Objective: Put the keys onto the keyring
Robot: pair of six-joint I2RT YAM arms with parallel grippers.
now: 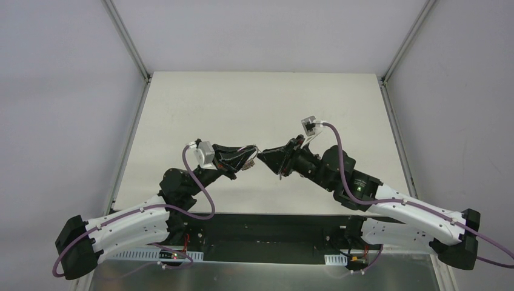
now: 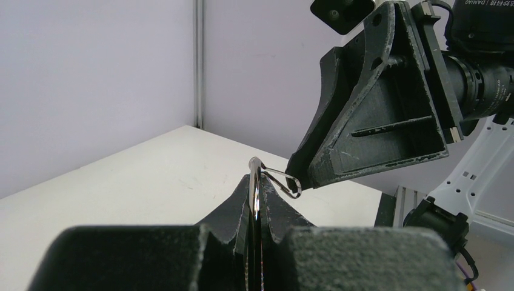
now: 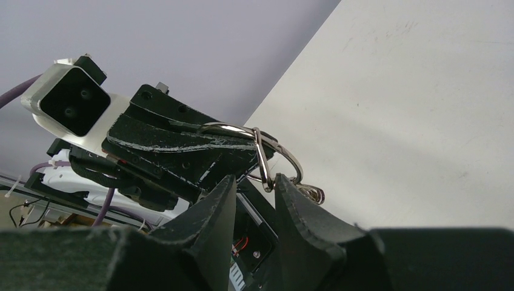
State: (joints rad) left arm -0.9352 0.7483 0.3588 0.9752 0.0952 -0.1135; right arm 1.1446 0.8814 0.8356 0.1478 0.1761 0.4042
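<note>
A bare white table (image 1: 260, 103) lies between grey walls (image 1: 60, 91). Both arms meet above its middle. The right gripper (image 1: 264, 157) points straight at the left gripper (image 1: 252, 155), tip to tip, and covers only the upper right of the left wrist's view.

The keyring (image 2: 255, 193) is held up off the table, edge-on, clamped in the left jaws. It is thin bright silver wire. A small wire piece (image 2: 283, 179) hangs from it and touches the right gripper's tip. The right jaws stand narrowly apart, with the ring's arc (image 3: 285, 151) at the mouth of their gap. They do not pinch it.
</note>
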